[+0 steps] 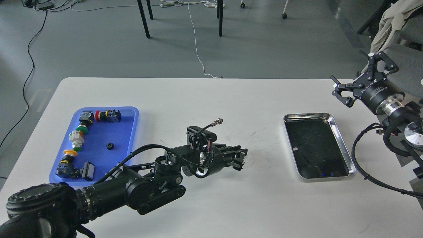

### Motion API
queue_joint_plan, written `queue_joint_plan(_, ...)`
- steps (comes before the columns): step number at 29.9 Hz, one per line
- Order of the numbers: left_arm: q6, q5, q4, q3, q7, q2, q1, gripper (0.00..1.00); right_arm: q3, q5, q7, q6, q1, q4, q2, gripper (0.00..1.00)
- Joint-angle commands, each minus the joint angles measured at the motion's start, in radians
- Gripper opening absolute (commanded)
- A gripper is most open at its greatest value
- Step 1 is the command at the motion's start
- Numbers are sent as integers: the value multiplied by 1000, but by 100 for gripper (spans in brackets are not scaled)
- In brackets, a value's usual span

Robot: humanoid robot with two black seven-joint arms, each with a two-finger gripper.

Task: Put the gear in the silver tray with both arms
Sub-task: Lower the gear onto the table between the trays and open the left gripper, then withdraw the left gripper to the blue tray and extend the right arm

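Observation:
The silver tray (343, 149) lies on the right part of the white table, its dark bottom bare. A small black gear (109, 145) lies in the blue tray (130, 125) at the left. My left gripper (238, 158) hovers low over the table's middle, pointing right, between the two trays. It is dark, so I cannot tell whether its fingers are apart, but it holds nothing. My right gripper (361, 77) is open and empty, raised above the table's far right corner, beyond the silver tray.
The blue tray also holds several push buttons and switches (77, 138) along its left side and far end. A black cable (370, 178) from my right arm loops over the table right of the silver tray. Chair legs stand on the floor behind.

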Motion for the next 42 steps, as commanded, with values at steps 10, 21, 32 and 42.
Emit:
queue_joint_plan(10, 105, -207, -2, -109, -29, 0, 0, 98, -6, -3, -6, -5, 7, 13, 0, 99)
queue_joint_plan(21, 102, -494, -11, -331, -22, 70, 0, 98, -77, -34, -12, -8, 84, 23, -6, 99)
queue_joint_plan(32, 96, -884, -8, -370, -29, 389, 2, 98, -489, -325, -21, -41, 391, 71, -15, 99)
queue_joint_plan(42, 96, -1396, -9, -370, -20, 560, 2, 98, -1119, -630, -26, -51, 765, 224, 119, 99)
